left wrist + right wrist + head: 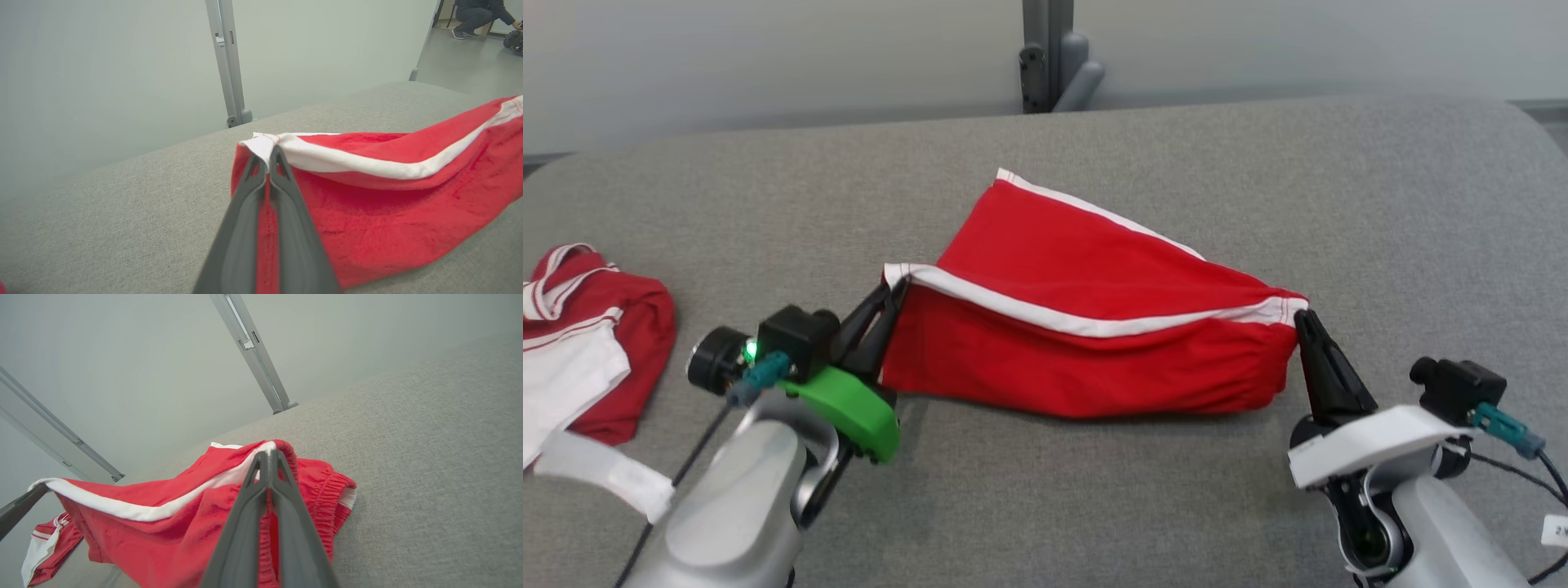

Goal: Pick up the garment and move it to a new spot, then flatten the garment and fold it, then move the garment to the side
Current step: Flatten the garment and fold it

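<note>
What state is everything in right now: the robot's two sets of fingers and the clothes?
Left fingers: shut, pinching the white-trimmed corner of the red shorts.
Right fingers: shut on the shorts' other end.
Red shorts: stretched between both, lower part resting on the grey surface.
Other garment: crumpled, untouched, at the left.

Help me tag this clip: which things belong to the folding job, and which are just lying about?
In the job: red fabric garment with white stripe, left gripper, right gripper, both clamped on it.
Lying about: crumpled red-and-white cloth at left, grey metal post.
</note>
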